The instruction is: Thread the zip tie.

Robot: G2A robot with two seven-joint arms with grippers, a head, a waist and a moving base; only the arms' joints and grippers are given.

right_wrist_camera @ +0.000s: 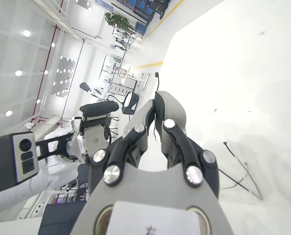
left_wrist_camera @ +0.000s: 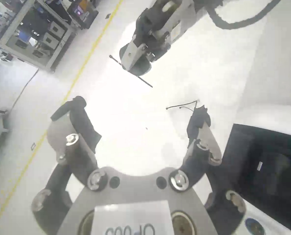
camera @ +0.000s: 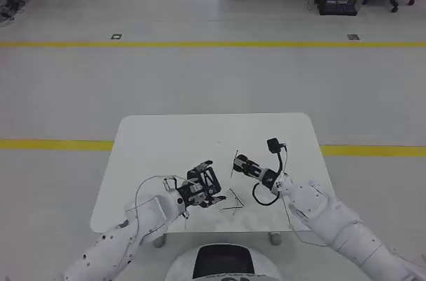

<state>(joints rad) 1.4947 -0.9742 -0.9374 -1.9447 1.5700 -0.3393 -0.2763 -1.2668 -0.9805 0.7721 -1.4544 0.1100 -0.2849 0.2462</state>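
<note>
A thin black zip tie (right_wrist_camera: 157,80) is pinched in my right gripper (right_wrist_camera: 155,99), which is shut on it above the middle of the white table (camera: 164,133). The tie's head sticks out on one side of the fingers and its tail on the other. In the left wrist view the same tie (left_wrist_camera: 145,82) pokes out both sides of the right gripper (left_wrist_camera: 129,62). My left gripper (left_wrist_camera: 135,110) is open with nothing between its fingers, a short way from the right one. From above, the left gripper (camera: 211,184) sits just left of the right gripper (camera: 239,164).
Loose black zip ties (camera: 233,201) lie on the table near its front edge, between the two arms; they also appear as the loose ties (right_wrist_camera: 233,182) and a loose tie (left_wrist_camera: 182,105). The far half of the table is bare. Floor with yellow lines surrounds it.
</note>
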